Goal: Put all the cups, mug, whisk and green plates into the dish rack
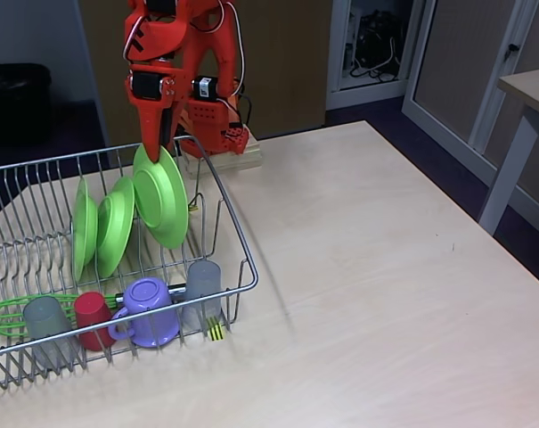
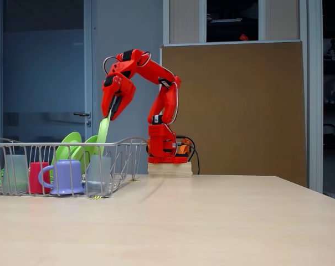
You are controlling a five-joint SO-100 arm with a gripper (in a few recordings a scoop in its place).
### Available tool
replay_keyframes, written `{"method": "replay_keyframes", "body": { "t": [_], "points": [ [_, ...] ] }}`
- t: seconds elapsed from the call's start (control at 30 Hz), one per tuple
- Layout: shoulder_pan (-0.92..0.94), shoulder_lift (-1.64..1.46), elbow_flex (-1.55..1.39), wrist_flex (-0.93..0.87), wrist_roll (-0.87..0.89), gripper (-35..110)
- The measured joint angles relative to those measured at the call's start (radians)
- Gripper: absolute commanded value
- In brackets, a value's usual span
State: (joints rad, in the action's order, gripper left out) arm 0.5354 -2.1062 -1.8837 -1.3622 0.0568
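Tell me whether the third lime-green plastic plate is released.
Not released: the gripper is shut on the plate, holding its top rim upright over the silver wire dish rack.

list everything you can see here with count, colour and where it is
silver wire dish rack: one, left part of the light wooden table
round lime-green plastic plates: three, standing on edge at the rack's back; two lean in the prongs, the third is held at its top rim
translucent grey plastic tumblers: two, front row, one at the left, one at the right
opaque red plastic tumbler: one, front row, beside the left grey one
lavender plastic mug with loop handle: one, front row, between red tumbler and right grey tumbler
green wire whisk: one, lying at the rack's front left
wooden block: one, pale, under the arm's base
red arm's fingers: closed on the third plate's rim
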Motion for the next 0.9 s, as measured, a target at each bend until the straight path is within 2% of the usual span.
{"method": "replay_keyframes", "body": {
  "t": [0.4,0.63,0.9],
  "points": [
    [0.008,-0.138,-0.339,0.183,0.075,0],
    [0.002,-0.156,-0.396,0.229,0.021,12],
    [-0.028,-0.161,-0.402,0.229,-0.014,17]
  ]
}}
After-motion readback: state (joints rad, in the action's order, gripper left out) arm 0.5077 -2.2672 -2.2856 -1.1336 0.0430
